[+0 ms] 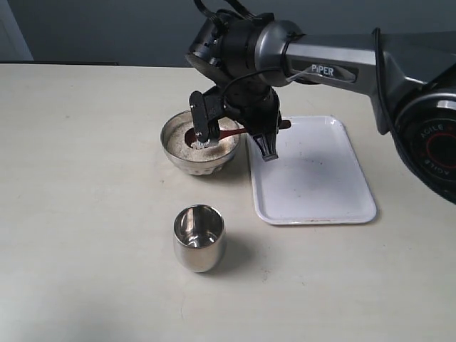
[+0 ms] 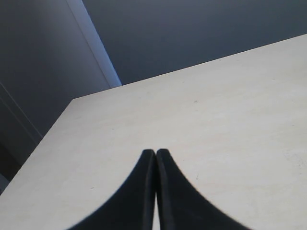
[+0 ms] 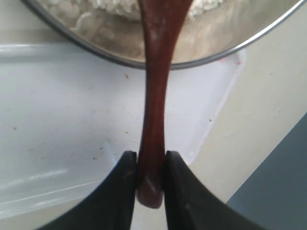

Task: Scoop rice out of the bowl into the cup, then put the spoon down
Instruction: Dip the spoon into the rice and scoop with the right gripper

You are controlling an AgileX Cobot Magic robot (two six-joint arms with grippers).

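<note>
The silver bowl holds white rice at the table's middle. The dark red-brown spoon has its oval end down in the rice, and its handle reaches right over the tray. My right gripper is shut on the handle's end. In the right wrist view the spoon runs from the gripper up into the bowl and the rice. The steel cup stands upright nearer the front, apart from the bowl. My left gripper is shut on nothing above the bare table.
A white tray lies just right of the bowl, and in the right wrist view the tray is under the spoon handle. The right arm stretches in from the right above the tray. The table edge and a dark wall lie ahead in the left wrist view.
</note>
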